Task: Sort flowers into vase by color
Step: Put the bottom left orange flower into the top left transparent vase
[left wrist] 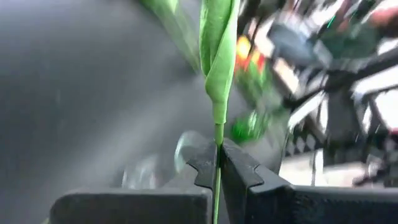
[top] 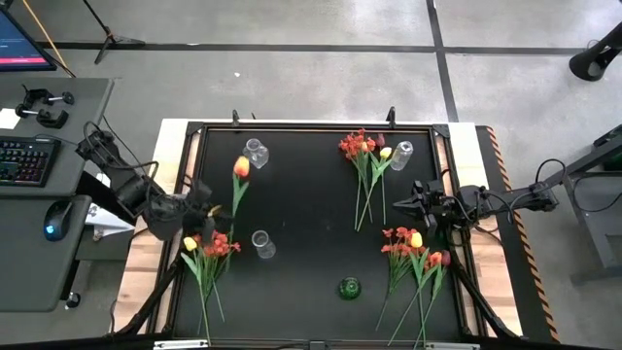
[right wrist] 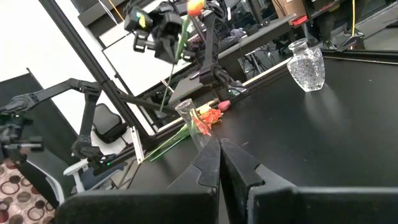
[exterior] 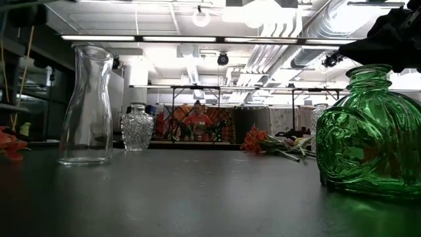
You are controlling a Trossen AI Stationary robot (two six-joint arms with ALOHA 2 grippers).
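Observation:
My left gripper (top: 220, 208) is over the table's left side, shut on a tulip (top: 241, 167) with an orange-yellow head. The right wrist view shows that gripper (right wrist: 163, 31) raised high, the head (right wrist: 195, 6) above it. My right gripper (top: 403, 204) hovers shut and empty at the right side, between two flower piles: one far right (top: 364, 156), one near right (top: 413, 248). A third pile (top: 209, 248) lies near left, below the left gripper. My left gripper pinches the tulip's thin green stem (left wrist: 217, 152) between its two fingers, just under a folded leaf (left wrist: 217, 56). The fingers lie across the stem. The flower is lifted clear of the table and stands roughly upright, its head above the fingers and its lower stem (right wrist: 168, 81) hanging below.
A clear carafe (top: 262, 244) stands mid-table. A cut-glass vase (top: 256, 153) is far left and another (top: 400, 154) far right. A green glass vase (top: 349, 288) stands near the front edge and looms in the low view (exterior: 371, 131). Bare black tabletop (top: 301, 194) lies between them.

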